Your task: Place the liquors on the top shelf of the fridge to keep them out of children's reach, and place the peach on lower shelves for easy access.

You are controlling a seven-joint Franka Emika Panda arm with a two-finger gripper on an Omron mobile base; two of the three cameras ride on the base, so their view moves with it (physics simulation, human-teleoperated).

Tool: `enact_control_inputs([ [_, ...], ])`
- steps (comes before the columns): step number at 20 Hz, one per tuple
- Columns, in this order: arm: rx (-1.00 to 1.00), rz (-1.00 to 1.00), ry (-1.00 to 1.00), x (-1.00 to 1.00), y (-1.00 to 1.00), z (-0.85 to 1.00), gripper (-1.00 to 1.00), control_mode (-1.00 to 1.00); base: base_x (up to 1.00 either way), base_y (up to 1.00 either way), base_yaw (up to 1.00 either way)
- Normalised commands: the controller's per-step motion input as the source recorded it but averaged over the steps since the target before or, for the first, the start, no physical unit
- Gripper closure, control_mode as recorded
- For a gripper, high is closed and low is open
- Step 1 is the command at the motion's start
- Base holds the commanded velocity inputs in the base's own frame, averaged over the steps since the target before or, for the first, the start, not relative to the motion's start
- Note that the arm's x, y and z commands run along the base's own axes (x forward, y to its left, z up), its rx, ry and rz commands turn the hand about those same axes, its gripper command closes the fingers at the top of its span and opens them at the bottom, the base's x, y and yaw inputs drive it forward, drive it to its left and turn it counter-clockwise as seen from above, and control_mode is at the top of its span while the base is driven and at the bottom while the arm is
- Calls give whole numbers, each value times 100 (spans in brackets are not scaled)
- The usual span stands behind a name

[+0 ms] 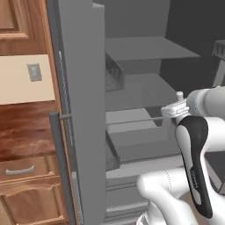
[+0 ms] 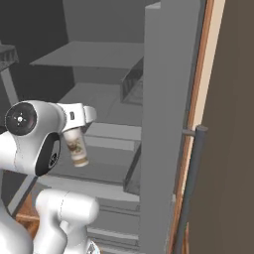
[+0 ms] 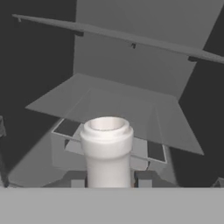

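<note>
Pincer [image 2: 75, 133] closed on the neck of the cream-white bottle [image 2: 78, 147], held in the air in front of the open fridge [image 2: 158, 99]. Bottle hangs below the hand in the right base view, pale label with a brownish print facing the camera, slightly tilted, touching no shelf. In the hand view the bottle [image 3: 107, 151] stands between the finger tips, seen from its open white mouth end, and blocks the middle of the fridge interior behind it. In the left base view the pincer [image 1: 176, 107] sits at the end of the white arm, level with the middle of the fridge; the bottle itself is hidden there behind the hand.

Top shelf [image 2: 94, 55] is a flat grey slab high in the fridge, well above the bottle. In the left base view the top shelf [image 1: 149, 48] is also above the hand. Lower shelves [image 2: 99, 99] step down beneath it, and the bottle is at about the height of the second or third slab, in front of them. Hand view shows a grey shelf [image 3: 118, 105] spreading out behind the bottle and a thin shelf edge higher up.

Fridge door [image 1: 81, 110] stands open on the left of the left base view, with a grey bar handle [image 1: 59, 162] on its edge. Wooden cabinets [image 1: 26, 167] with a drawer sit left of the door. Clear bin [image 2: 134, 82] visible on the inner door side.
</note>
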Motion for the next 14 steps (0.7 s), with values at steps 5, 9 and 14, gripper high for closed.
enact_control_inputs([
  [5, 0, 0, 0, 0, 0, 0, 100, 100, 33, 14, -34],
  [9, 0, 0, 0, 0, 0, 0, 100, 100, 18, 32, -36],
  [14, 3, -3, -12, 9, 2, 0, 100, -100, 3, 16, -10],
])
